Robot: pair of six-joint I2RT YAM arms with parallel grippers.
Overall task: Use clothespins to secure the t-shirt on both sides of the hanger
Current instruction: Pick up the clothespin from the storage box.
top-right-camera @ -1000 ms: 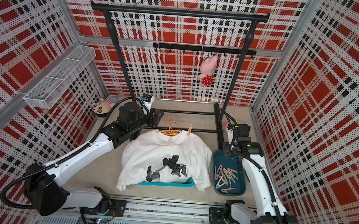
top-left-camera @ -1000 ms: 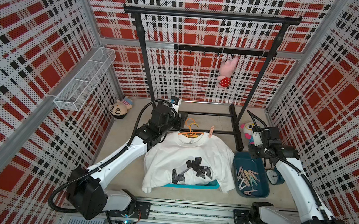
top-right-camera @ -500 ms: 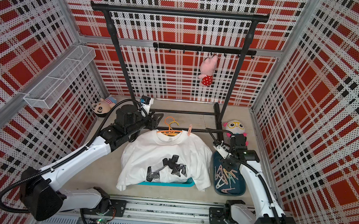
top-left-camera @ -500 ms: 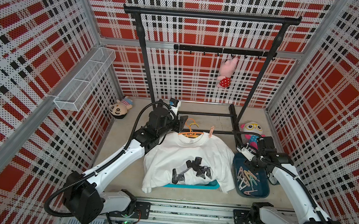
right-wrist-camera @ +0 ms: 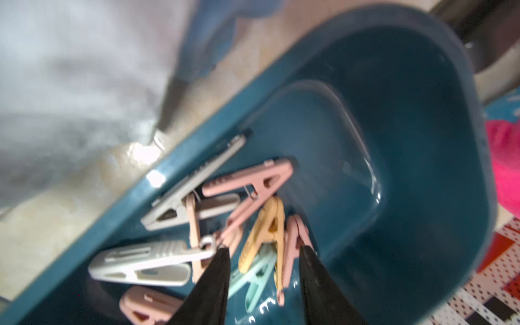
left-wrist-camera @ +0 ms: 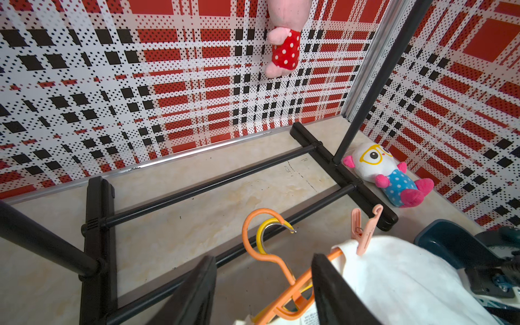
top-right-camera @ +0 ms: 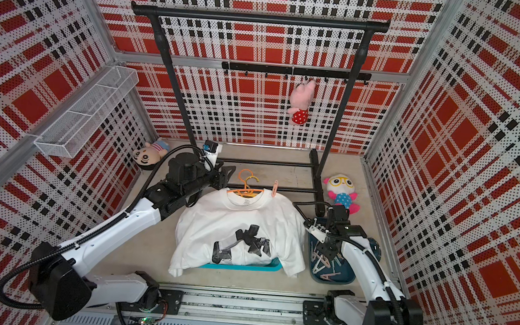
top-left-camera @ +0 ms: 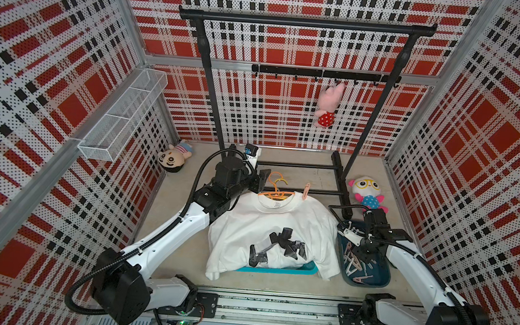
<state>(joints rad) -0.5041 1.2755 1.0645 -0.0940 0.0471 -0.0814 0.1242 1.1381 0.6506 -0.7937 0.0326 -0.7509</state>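
Tabletop bears t-shirt inside red plaid walls.

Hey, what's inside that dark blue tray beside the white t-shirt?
Piled clothespins in pink, white, beige and mint lie at one end of the blue tray; the rest is bare. The right gripper, jaws apart, covers part of the pile, so pins beneath it cannot be seen.

Bright, even light (right wrist view motion-blurred)
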